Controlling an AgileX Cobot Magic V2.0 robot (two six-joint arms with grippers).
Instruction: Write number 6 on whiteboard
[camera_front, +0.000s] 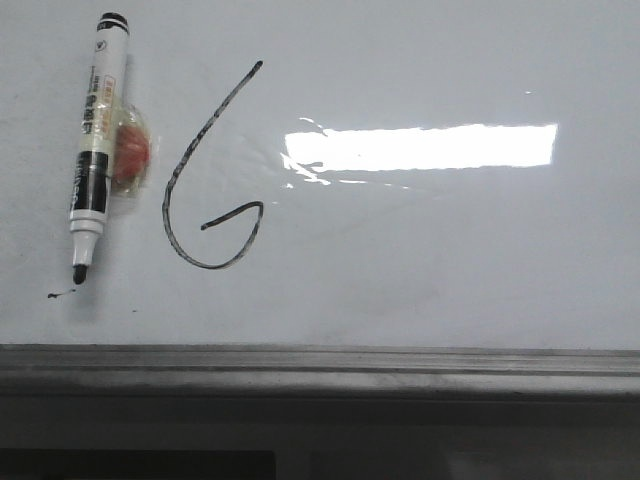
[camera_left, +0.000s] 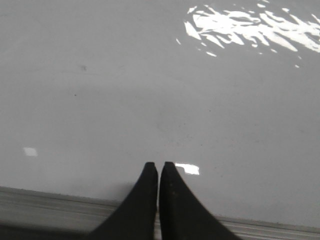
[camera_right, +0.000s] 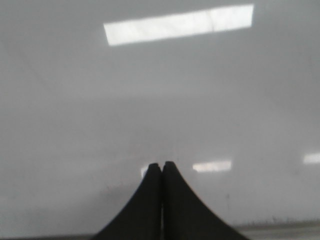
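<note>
The number 6 (camera_front: 205, 190), a thin black marker line with a long slanted stroke and a rounded loop, is drawn on the whiteboard (camera_front: 430, 260). A marker (camera_front: 96, 150) lies flat on the board left of the 6, uncapped, its black tip near the board's front edge. Neither gripper shows in the front view. In the left wrist view my left gripper (camera_left: 159, 165) is shut and empty over bare board near the grey edge strip (camera_left: 45, 202). In the right wrist view my right gripper (camera_right: 161, 165) is shut and empty over bare board (camera_right: 160, 100).
A small orange-red lump in clear wrap (camera_front: 133, 150) lies against the marker's right side. Tiny black ink specks (camera_front: 60, 294) sit below the marker tip. A bright rectangular glare (camera_front: 420, 146) lies right of the 6. The grey metal edge strip (camera_front: 320, 368) runs along the front.
</note>
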